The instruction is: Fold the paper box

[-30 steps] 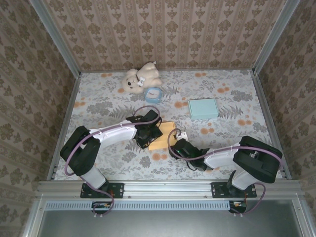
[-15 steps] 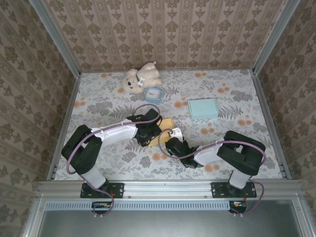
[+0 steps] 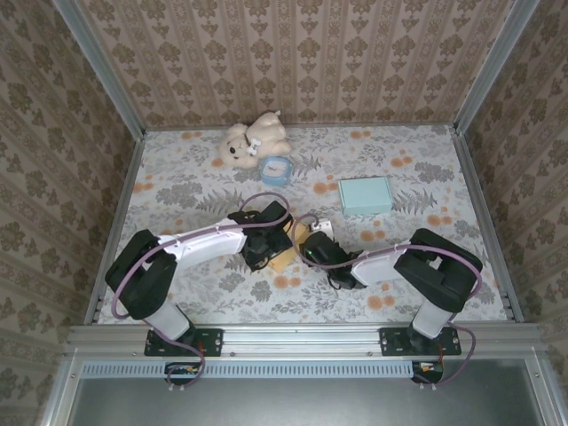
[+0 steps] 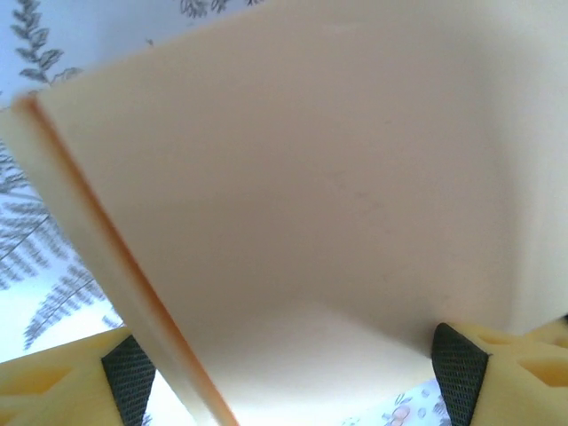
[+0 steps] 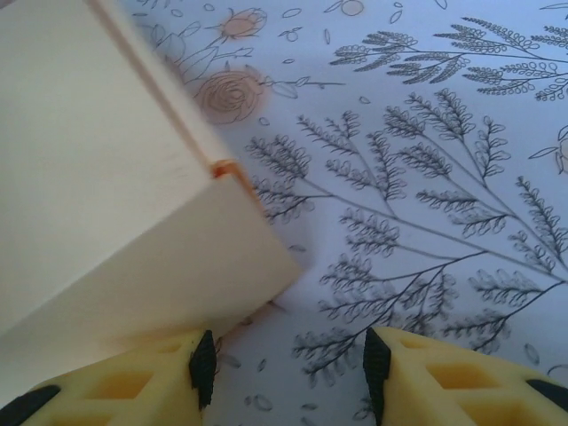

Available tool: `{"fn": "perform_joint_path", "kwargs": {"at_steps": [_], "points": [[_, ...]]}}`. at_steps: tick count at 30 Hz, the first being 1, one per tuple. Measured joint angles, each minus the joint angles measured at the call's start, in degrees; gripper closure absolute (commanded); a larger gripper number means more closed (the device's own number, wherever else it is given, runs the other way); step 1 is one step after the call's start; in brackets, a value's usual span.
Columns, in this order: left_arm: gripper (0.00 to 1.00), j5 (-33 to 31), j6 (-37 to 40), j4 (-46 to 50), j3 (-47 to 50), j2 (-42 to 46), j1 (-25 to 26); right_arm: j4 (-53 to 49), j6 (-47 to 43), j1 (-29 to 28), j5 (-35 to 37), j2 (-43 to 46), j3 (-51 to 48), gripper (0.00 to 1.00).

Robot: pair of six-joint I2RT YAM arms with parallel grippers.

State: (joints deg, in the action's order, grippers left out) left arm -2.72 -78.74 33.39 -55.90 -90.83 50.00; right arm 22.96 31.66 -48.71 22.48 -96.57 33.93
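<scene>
Paper box (image 3: pixel 283 259) between left gripper (image 3: pixel 269 240) and right gripper (image 3: pixel 307 246); teddy (image 3: pixel 251 140) behind.

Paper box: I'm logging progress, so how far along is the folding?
Done: the paper box already has raised walls meeting at a corner. In hand: its cream panel sits between the jaws of the left gripper; the right gripper, open, is beside that corner. Left: I can't see whether the flaps are closed.

right fingers (image 5: pixel 453 377) nearer — paper box (image 3: pixel 284 260) more covered

Lab test cell: wallpapered walls (image 3: pixel 293 62)
</scene>
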Motion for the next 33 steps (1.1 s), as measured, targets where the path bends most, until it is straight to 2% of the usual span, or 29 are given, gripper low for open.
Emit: {"fn": "perform_joint_path", "kwargs": {"at_steps": [6,9,14,19,20,23,27,33], "points": [[0.15,-1.73,2.05,2.58,0.0,4.07,0.22,-1.86,1.53,5.73,-10.6,2.47,0.0,0.51],[0.14,-4.5,5.86,2.1,0.0,7.34,0.09,-4.07,1.77,8.35,-15.47,4.22,0.0,0.55],[0.1,-7.58,20.9,-5.88,0.24,10.32,-4.09,-7.45,2.67,11.63,-19.12,9.09,-0.04,0.68],[0.11,-2.32,35.63,-21.4,4.07,7.52,-12.02,-8.2,4.02,13.0,-21.94,10.58,-0.02,0.93],[0.11,-1.03,37.88,-23.67,4.31,5.84,-13.51,-8.33,4.31,13.09,-22.75,10.32,0.02,1.0],[0.12,3.06,42.56,-28.96,4.55,1.6,-15.96,-8.39,5.57,13.35,-25.44,8.26,0.94,1.0],[0.12,8.22,45.68,-35.34,6.97,0.44,-16.33,-7.61,6.97,14.43,-29.22,3.74,2.69,1.0],[0.13,11.28,47.36,-39.67,8.41,0.0,-16.28,-4.28,9.18,16.2,-33.48,-1.64,4.48,1.0]]}}
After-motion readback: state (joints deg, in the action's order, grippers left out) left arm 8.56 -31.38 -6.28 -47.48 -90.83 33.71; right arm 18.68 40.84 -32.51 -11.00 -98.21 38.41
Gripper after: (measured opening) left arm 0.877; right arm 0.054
